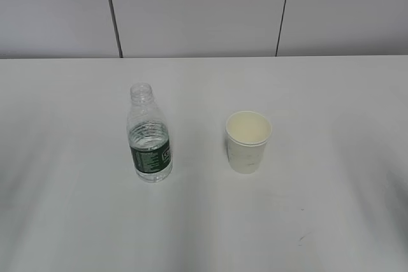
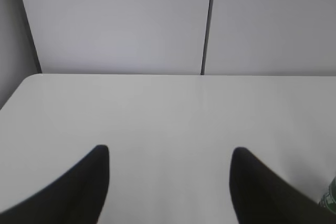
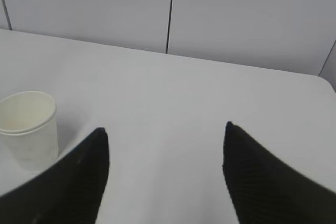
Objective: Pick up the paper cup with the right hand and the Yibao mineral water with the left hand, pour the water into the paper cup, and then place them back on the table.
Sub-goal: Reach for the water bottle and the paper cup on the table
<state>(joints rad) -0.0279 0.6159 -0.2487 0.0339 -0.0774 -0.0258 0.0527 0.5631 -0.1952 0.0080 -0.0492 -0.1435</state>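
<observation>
The Yibao mineral water bottle (image 1: 150, 135) stands upright on the white table (image 1: 319, 93), capless, with a dark green label. The paper cup (image 1: 248, 141) stands upright to its right, empty. Neither arm shows in the exterior view. In the left wrist view my left gripper (image 2: 170, 153) is open over bare table, and a sliver of the bottle (image 2: 331, 199) shows at the lower right edge. In the right wrist view my right gripper (image 3: 165, 132) is open and empty, with the paper cup (image 3: 29, 128) to the left of its left finger.
A grey panelled wall (image 1: 204, 11) with dark seams runs behind the table's far edge. A few tiny dark specks (image 1: 302, 239) lie on the tabletop near the front right. The table's far left corner (image 2: 29, 80) shows in the left wrist view.
</observation>
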